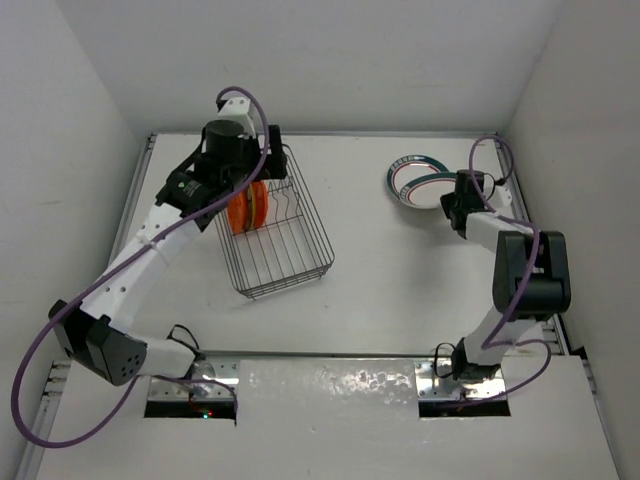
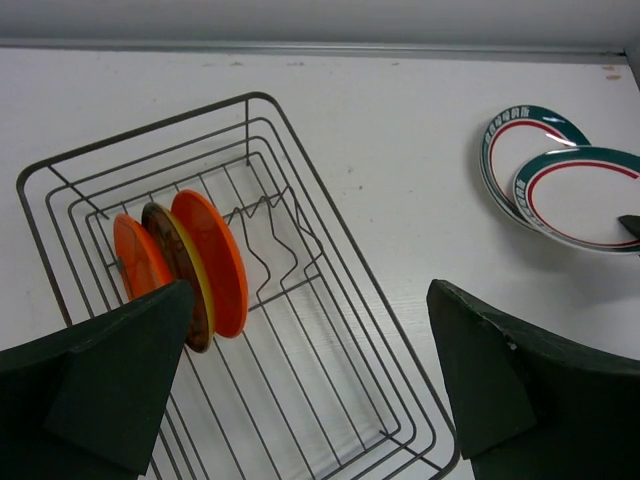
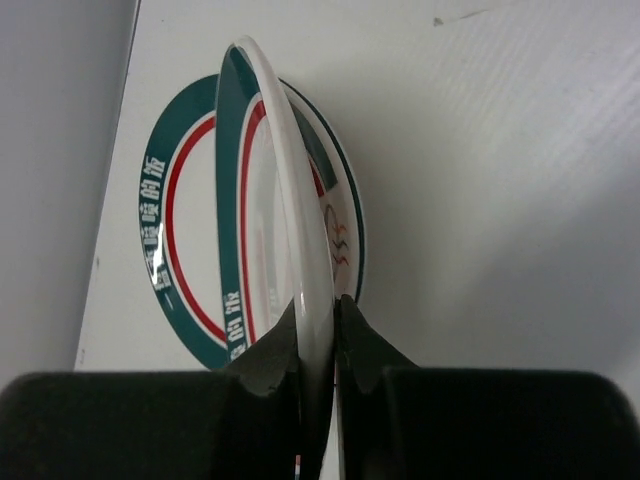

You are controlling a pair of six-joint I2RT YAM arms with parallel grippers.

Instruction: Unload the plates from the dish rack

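The right gripper pinched one teal-rimmed plate on edge over a second plate at the far right corner; released, it could topple and chip both. The left gripper hung spread over the dish rack, far left, with two orange plates and seemingly one darker disc

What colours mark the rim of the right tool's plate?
Teal band and red ring on the plate; left wrist view.
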